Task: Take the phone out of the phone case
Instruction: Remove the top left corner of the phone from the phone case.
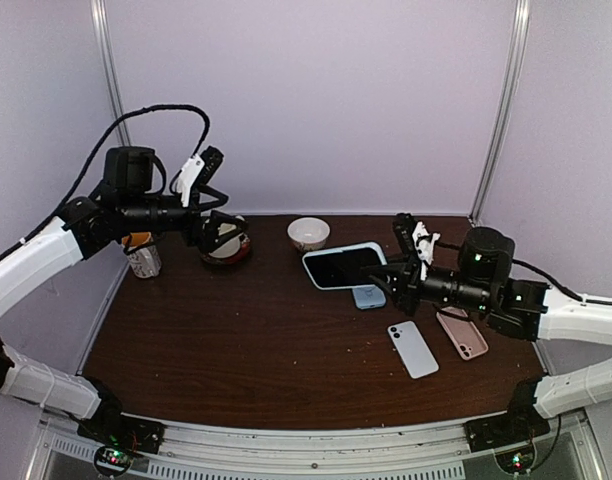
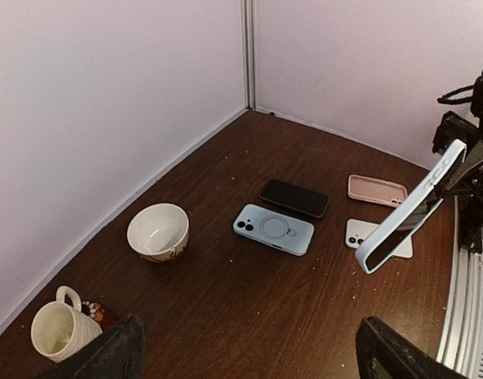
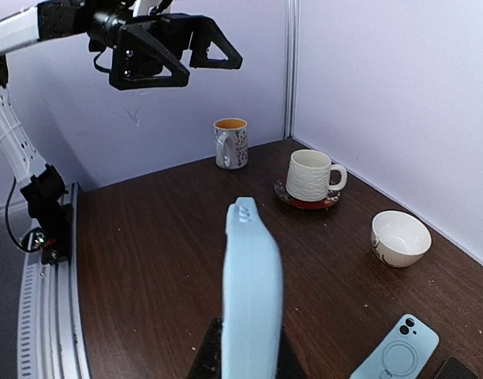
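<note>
Phone point(image 1: 341, 268), inside its blue case point(image 3: 251, 300), hangs tilted above the table point(image 1: 236, 340) toward 1 o'clock, clamped at one end by the right gripper point(image 1: 391, 277). At 10 o'clock the left gripper point(image 1: 218, 200) gapes wide, holding nothing.

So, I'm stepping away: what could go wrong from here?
The right claw pinches the cased phone by one end, lifted off the table; a slip might drop it onto the blue case or white phone lying nearby. The left claw is open and far off, so nothing backs up that grip.
</note>
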`<state>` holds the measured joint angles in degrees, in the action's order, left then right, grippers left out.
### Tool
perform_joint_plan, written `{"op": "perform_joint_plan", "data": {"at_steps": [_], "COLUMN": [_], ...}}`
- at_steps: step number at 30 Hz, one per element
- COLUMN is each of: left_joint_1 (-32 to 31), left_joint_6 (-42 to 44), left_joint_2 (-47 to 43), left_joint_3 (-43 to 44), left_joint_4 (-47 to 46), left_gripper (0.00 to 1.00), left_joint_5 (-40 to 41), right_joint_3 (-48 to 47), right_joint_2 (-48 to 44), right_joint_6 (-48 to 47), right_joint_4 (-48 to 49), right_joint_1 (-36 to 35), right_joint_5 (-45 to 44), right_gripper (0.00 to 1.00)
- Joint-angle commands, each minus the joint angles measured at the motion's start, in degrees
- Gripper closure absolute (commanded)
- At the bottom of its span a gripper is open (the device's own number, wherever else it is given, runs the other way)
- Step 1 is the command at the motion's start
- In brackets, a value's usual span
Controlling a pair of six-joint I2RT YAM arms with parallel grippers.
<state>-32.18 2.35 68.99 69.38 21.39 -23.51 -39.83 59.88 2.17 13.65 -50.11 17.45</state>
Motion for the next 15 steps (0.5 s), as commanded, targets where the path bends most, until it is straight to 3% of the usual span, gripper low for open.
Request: {"op": "perform_joint_plan", "data": {"at_steps": [1,5,10,15], "left_joint_1": [0.4,0.4,0.3,-1.1], "left_joint_6": [5.7,12.6,28.5,37.9], "left_joint_2": [3.4,3.2,3.7,1.7], "left_joint_3": [-2.7,-7.7,-11.3,-15.9], "left_joint_4": [-10.7,-19.3,-18.8,-18.2], "left_gripper": [0.04,0.06,0.22,0.25], "left_joint_5": [-5.4,-14.0,-30.2,-33.7], "right_joint_3": [3.1,6.5,6.7,4.1], "right_joint_2": [-3.8,-6.3,-7.8,-8.0], "right_joint_6": [-12.5,-25.1,-33.2,-39.3], "right_joint_4": [6.1,6.0,2.1,-2.8], "right_joint_1": [0.2,0.3,0.3,0.2], "right_joint_5": [-3.8,1.0,5.7,14.5], "right_gripper": [1.00,1.00,1.00,1.00]}}
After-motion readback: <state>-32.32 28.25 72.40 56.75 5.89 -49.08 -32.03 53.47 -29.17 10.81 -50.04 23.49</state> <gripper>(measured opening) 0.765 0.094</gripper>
